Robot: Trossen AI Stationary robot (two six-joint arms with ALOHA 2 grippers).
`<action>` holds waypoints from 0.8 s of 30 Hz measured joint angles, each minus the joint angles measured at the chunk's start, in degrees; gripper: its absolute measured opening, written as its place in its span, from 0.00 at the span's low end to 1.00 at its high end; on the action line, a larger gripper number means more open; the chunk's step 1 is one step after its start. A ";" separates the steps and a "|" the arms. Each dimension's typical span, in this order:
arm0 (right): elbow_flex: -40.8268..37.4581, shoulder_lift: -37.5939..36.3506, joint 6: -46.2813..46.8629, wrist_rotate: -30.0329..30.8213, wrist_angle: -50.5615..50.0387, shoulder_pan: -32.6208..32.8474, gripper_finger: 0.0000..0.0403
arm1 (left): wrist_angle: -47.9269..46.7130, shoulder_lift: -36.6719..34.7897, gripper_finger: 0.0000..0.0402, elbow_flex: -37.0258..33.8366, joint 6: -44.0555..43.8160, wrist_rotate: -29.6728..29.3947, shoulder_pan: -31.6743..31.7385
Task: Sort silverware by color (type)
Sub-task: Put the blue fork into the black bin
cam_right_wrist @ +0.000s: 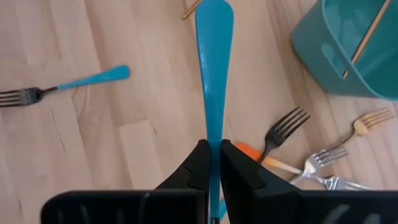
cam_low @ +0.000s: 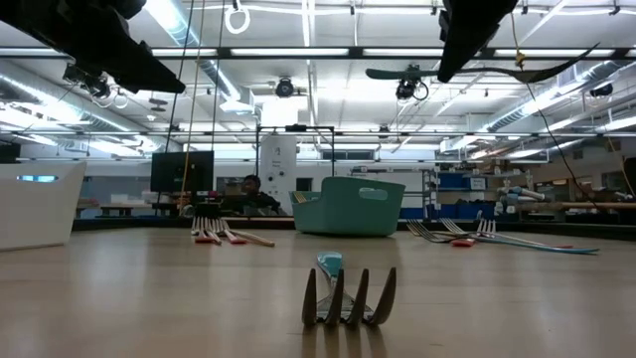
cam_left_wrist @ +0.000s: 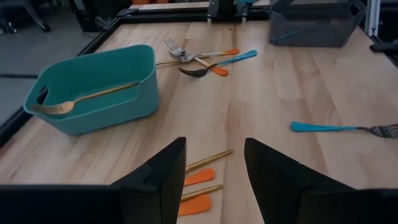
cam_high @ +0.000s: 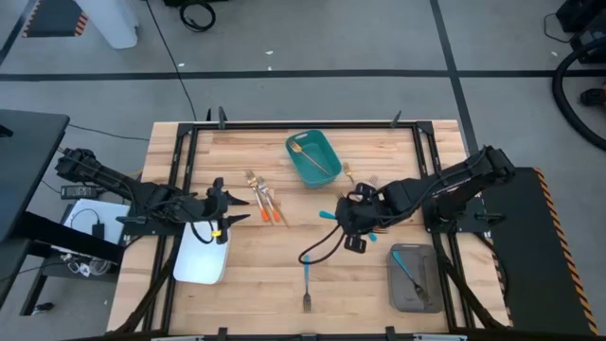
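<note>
While the right claw point(cam_right_wrist: 211, 163) is pinched tight on a blue-handled utensil point(cam_right_wrist: 213, 74), it hangs up in the air over the middle of the tabletop point(cam_high: 256, 260), near a little pile of forks point(cam_right_wrist: 311, 158). The blue handle sticks out straight in front of the claw. I think this step is to carry the blue one to the grey tray point(cam_high: 415, 278), where another blue-handled fork point(cam_high: 409, 268) already lies. To do it well, the claw should keep its squeeze firm, because the handle is thin and smooth and could slip or swing. It should go slow and let go low over the tray. One more blue-handled fork point(cam_high: 307, 281) lies alone near the front edge. Two orange-handled ones point(cam_high: 267, 203) lie beside the left claw point(cam_left_wrist: 214, 163), which waits with its fingers apart over the white tray point(cam_high: 202, 260). A gold fork point(cam_high: 309, 156) rests in the teal bin point(cam_high: 313, 159).
</note>
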 joint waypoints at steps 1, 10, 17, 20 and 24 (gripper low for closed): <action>0.00 0.00 0.43 0.00 -0.33 0.26 0.08 | 0.11 0.02 0.43 0.01 1.00 -0.07 0.02; 0.00 0.02 5.88 0.00 -3.86 2.54 0.08 | 3.60 0.02 0.43 0.00 9.00 -2.46 0.09; -0.02 0.02 11.48 0.32 -6.59 5.18 0.08 | 10.52 0.02 0.43 0.02 18.46 -3.56 0.17; -0.02 0.02 13.92 1.14 -7.60 6.49 0.08 | 13.30 0.02 0.43 0.00 22.47 -3.70 0.17; -0.02 0.02 17.20 1.93 -8.77 8.15 0.08 | 16.22 0.02 0.43 0.00 26.68 -4.45 0.21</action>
